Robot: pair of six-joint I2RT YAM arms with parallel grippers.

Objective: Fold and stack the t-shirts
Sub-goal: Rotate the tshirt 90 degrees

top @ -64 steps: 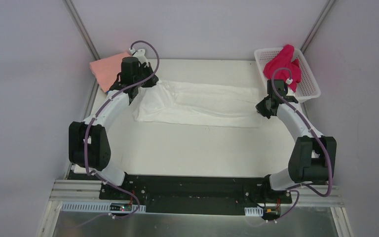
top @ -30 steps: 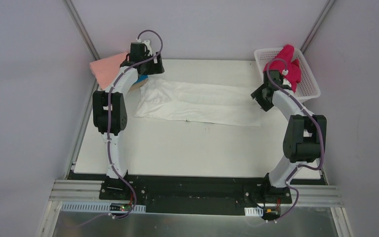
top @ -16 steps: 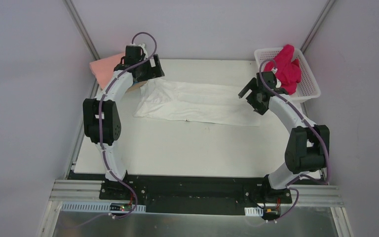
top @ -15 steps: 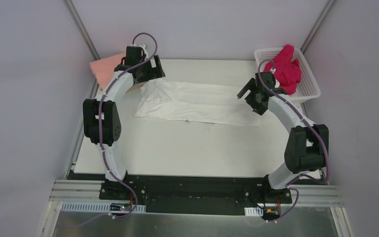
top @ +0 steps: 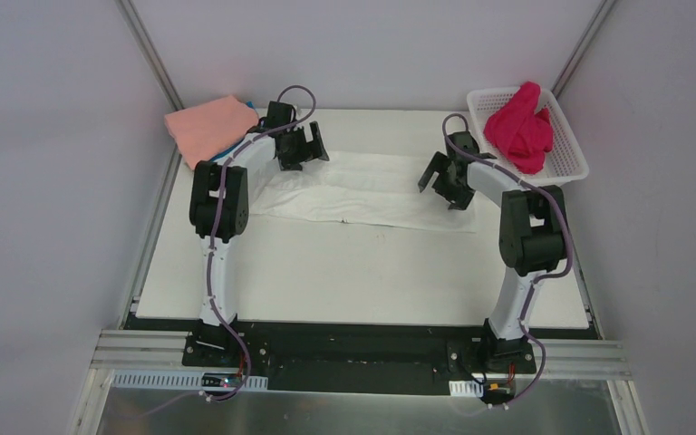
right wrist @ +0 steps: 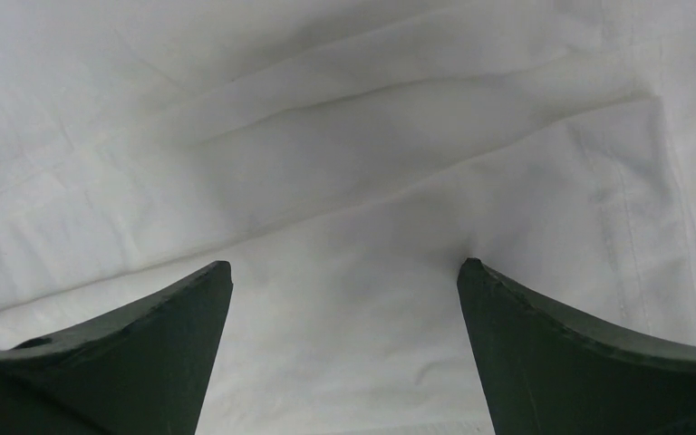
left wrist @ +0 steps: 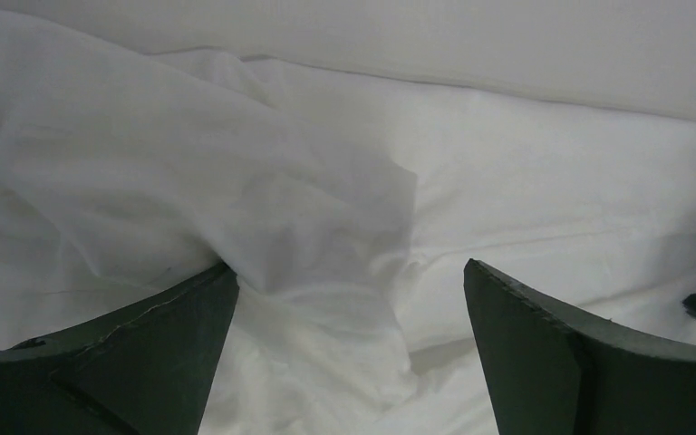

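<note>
1. Looking down from the top camera, you have the white t-shirt (top: pixel 372 188) lying as a long, rumpled strip across the far half of the table (top: pixel 353 272), running left to right.
2. Your left gripper (top: pixel 306 154) hangs over the shirt's left end, jaws spread wide, with nothing clamped between them.
3. In the left wrist view, a loose fold of the white cloth bulges up beside the left-hand one of the two dark fingers (left wrist: pixel 136 349). You cannot tell whether the tips press into the fabric.
4. Your right gripper (top: pixel 441 184) sits over the shirt's right end, near its edge, jaws also wide apart and empty.
5. In the right wrist view, flatter cloth with long creases fills the gap between the fingers (right wrist: pixel 562 349), and a hem seam runs down the right side.
6. The salmon-pink t-shirt (top: pixel 208 127) lies folded at the table's far left corner, just beside your left arm.
7. The magenta t-shirt (top: pixel 521 127) is heaped in the white basket (top: pixel 573 161) at the far right corner, rising above its rim, apart from your right gripper.
</note>
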